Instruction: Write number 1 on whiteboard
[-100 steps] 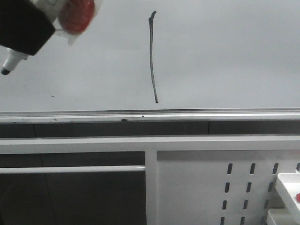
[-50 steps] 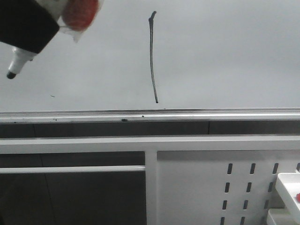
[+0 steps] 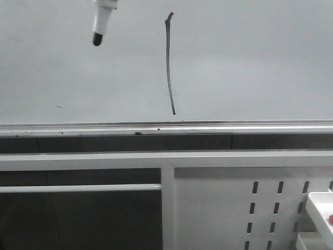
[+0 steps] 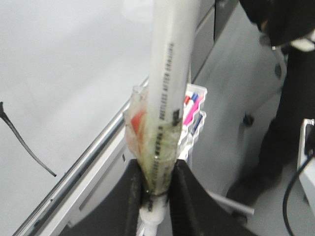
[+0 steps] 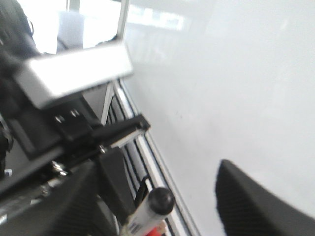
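Your left gripper (image 4: pixel 156 196): clamped on marker (image 4: pixel 167 98), tip clear of whiteboard (image 3: pixel 250 62) | number 1 (image 3: pixel 168 62): beside tip | right gripper (image 5: pixel 162 196): jaws spread, empty

You see whiteboard (image 3: pixel 250 62) filling upper view, silver rail along lower edge. Number 1 (image 3: pixel 168 62) drawn: thin dark near-vertical stroke, small hook at top. Marker (image 3: pixel 100 26) enters from top edge, left of stroke, dark tip down, apart from it. White slotted panel (image 3: pixel 234 208) below right.
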You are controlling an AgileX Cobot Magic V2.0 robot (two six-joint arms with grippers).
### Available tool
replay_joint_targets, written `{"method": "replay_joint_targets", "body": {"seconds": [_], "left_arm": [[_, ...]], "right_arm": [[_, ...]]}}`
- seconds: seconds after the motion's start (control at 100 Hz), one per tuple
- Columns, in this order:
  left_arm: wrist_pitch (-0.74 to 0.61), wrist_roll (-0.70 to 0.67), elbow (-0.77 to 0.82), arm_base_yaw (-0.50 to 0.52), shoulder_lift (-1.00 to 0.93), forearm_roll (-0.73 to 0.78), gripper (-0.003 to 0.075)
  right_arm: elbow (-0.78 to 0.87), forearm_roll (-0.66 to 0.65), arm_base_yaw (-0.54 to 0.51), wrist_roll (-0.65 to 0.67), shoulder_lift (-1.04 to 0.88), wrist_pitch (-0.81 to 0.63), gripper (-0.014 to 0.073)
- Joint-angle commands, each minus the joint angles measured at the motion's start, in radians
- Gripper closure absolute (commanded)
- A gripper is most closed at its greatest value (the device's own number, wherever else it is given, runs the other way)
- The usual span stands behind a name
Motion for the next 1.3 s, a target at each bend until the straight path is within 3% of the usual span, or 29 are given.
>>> {"method": "replay_joint_targets", "body": {"seconds": [0.0,0.09,0.12,0.29,0.37,0.74,0.98,1.29], "left_arm": [[-0.184,-0.048,0.012,0.045,-0.004,-0.023,0.0740],[-0.257,-0.051,0.044,0.135,0.001,-0.097,0.0740],[-0.284,-0.051,0.055,0.168,0.004,-0.128,0.0740],[-0.392,-0.051,0.083,0.344,0.035,-0.372,0.0740],[-0.406,-0.051,0.083,0.390,0.058,-0.405,0.0740],[-0.500,-0.042,0.083,0.358,0.220,-0.406,0.0740],[-0.567,-0.038,0.081,0.358,0.297,-0.406,0.0740],[-0.628,0.063,0.081,0.358,0.344,-0.406,0.0740]], "right_arm": [[-0.026,0.014,-0.003,-0.009,-0.064,-0.021,0.0342],[0.010,0.010,-0.012,-0.009,-0.122,-0.007,0.0620],[0.029,0.003,-0.016,-0.009,-0.146,-0.009,0.0668],[0.165,-0.003,-0.065,-0.002,-0.258,-0.030,0.0642],[0.243,-0.003,-0.110,0.016,-0.309,-0.052,0.0642],[0.474,0.023,-0.306,0.045,-0.457,-0.077,0.0642],[0.474,0.021,-0.323,0.045,-0.457,-0.080,0.0642],[0.477,0.015,-0.323,0.045,-0.455,-0.080,0.0642]]}}
